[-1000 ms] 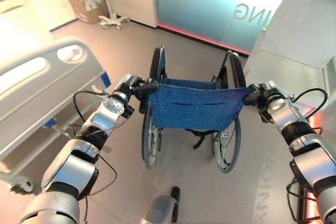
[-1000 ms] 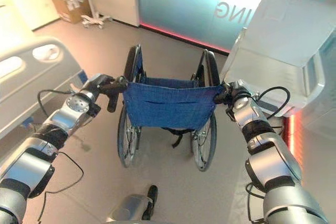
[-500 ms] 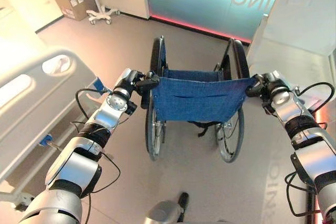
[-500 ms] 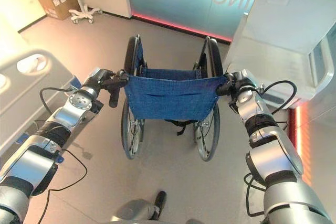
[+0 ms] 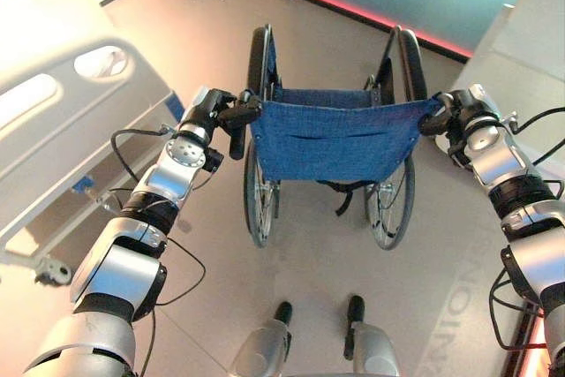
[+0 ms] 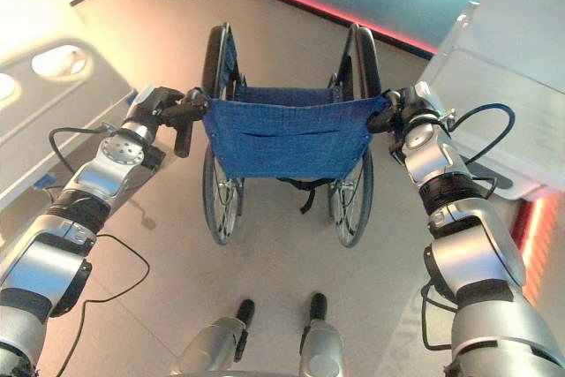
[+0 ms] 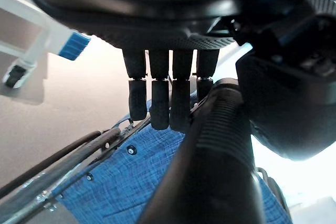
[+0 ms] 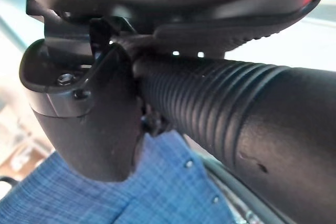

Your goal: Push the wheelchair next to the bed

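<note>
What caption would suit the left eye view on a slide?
Both hands, left hand and right hand, grip the blue-backed wheelchair by its handles, the bed on the robot's left.

a wheelchair [image 5: 331, 143] with a blue fabric back stands upright on the floor beside the bed [image 5: 62, 121].

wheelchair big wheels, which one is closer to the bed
The rear wheel on the robot's left, by the left hand. The bed lies on that side; the other rear wheel stands on the far side of the blue backrest.
</note>
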Robot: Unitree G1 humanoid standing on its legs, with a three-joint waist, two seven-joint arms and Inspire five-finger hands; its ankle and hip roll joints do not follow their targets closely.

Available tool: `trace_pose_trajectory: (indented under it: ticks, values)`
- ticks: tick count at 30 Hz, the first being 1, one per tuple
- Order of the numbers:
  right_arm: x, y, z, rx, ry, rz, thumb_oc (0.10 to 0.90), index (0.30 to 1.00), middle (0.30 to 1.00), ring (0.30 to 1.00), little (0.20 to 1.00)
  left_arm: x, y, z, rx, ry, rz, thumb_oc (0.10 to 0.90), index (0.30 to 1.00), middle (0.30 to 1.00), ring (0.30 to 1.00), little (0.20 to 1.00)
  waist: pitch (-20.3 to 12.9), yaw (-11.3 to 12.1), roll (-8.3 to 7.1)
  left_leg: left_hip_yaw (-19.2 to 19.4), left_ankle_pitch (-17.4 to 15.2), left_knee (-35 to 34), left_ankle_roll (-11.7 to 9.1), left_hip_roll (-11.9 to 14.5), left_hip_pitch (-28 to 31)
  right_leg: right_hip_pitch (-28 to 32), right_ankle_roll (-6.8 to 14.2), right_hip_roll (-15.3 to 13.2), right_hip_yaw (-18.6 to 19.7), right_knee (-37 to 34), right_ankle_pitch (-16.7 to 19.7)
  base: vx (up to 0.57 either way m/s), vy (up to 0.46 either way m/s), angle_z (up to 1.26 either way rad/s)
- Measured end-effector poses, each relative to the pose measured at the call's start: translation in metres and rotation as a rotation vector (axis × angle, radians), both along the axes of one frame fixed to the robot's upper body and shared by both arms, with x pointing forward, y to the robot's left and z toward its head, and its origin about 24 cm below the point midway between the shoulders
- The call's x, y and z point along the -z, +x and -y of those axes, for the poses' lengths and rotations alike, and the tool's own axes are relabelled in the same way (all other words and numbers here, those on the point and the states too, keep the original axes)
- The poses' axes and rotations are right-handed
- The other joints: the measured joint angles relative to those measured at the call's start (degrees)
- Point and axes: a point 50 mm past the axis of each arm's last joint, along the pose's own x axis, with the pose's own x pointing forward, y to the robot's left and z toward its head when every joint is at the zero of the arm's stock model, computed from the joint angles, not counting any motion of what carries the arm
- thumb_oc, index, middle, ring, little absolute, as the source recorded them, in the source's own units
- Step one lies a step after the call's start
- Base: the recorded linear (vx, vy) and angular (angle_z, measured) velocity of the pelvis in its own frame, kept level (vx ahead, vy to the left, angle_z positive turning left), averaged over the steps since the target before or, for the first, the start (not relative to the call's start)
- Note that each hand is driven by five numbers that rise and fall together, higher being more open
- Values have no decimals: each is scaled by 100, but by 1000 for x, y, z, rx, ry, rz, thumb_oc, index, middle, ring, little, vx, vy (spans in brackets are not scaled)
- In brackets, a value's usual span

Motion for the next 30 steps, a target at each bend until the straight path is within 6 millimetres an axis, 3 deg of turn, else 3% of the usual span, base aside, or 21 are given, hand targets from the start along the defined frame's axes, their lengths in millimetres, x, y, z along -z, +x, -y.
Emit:
trace_pose_trajectory:
  ticks: [2,3,6,9,10,13,15,17,19,22,25,27,28,29,30]
  values:
    - [5,-2,3,-1,-19,-23,400,300,300,300,300,12,-4,2,6,-18,-19,400,300,300,300,300,-22,-19,97,127,62,-245,-55,223,238,184,-106,103,-204,87,-213,277,-296,43]
    - [8,-3,6,0,-31,-40,400,300,300,300,300,21,-7,5,10,-36,-34,400,300,300,300,300,-97,-3,221,179,208,-398,-84,393,330,264,-178,238,-351,218,-349,243,-284,50]
    - [8,-6,12,-4,-64,-48,400,300,300,300,300,27,-9,10,20,-47,-44,400,300,300,300,300,-237,-101,252,687,248,-635,66,676,438,273,-337,148,-805,351,-577,203,-301,55]
    - [7,-9,19,12,-75,-49,400,300,300,300,300,30,-8,18,33,-58,-53,400,300,300,300,300,-250,-187,231,1263,406,-71,-118,595,300,350,-317,62,-1034,509,-750,193,-253,56]
    - [11,-11,24,26,-79,-63,400,300,300,300,300,32,-6,23,46,-54,-60,400,300,300,300,300,-282,-244,174,1262,662,-142,-369,576,293,403,-322,69,-1032,525,-795,285,-209,65]
    - [24,-12,23,35,-64,-99,400,300,300,300,300,39,-8,23,45,-30,-78,400,300,300,300,300,-388,-202,53,975,781,-189,-377,565,359,519,-358,146,-1047,451,-895,303,-155,28]
    - [32,-14,22,31,-84,-113,400,300,300,300,300,48,-10,24,42,-28,-103,400,300,300,300,300,-379,-97,9,896,745,5,-407,440,278,732,-389,138,-977,254,-894,370,-99,-8]
    - [40,-15,21,29,-87,-127,400,300,300,300,300,54,-12,25,48,-23,-118,400,300,300,300,300,-352,-12,-73,943,660,-23,-498,20,102,885,-509,199,-567,47,-917,446,-66,-10]
    - [49,-20,27,32,-166,-171,400,300,300,300,300,66,-18,29,67,-21,-153,400,300,300,300,300,-355,350,1,1055,706,-561,-521,-361,-163,1265,-559,421,-217,-247,-876,503,-23,-60]
    - [63,-25,26,-3,-209,-229,400,300,300,300,300,80,-29,25,74,-44,-186,400,300,300,300,300,-484,783,285,1422,762,-648,-644,-179,-553,1642,-550,693,-343,-451,-887,441,77,-103]
    - [69,-24,19,-41,-209,-235,400,300,300,300,300,81,-34,15,64,-40,-193,400,300,300,300,300,-549,964,388,1722,744,-323,-613,-64,-785,1932,-411,721,-631,-608,-912,374,129,-69]
    - [76,-23,11,-65,-215,-255,400,300,300,300,300,80,-34,6,55,-31,-202,400,300,300,300,300,-720,982,407,1770,571,-70,-228,-82,-582,2096,-93,732,-743,-456,-1170,514,127,-29]
    - [81,-24,10,-65,-210,-263,400,300,300,300,300,78,-33,5,56,-24,-197,400,300,300,300,300,-750,943,351,1703,626,-63,-120,-171,-578,2110,-45,725,-721,-334,-1289,350,107,6]
    - [86,-26,8,-68,-199,-273,400,300,300,300,300,76,-32,3,51,-11,-185,400,300,300,300,300,-775,915,166,1691,627,-78,-121,-274,-509,2081,-30,658,-669,-221,-1424,439,112,35]
    - [93,-28,8,-64,-178,-287,400,300,300,300,300,69,-29,3,59,15,-160,400,300,300,300,300,-781,823,-163,1661,607,-141,-104,-481,-419,2098,5,497,-590,-21,-1599,329,68,29]
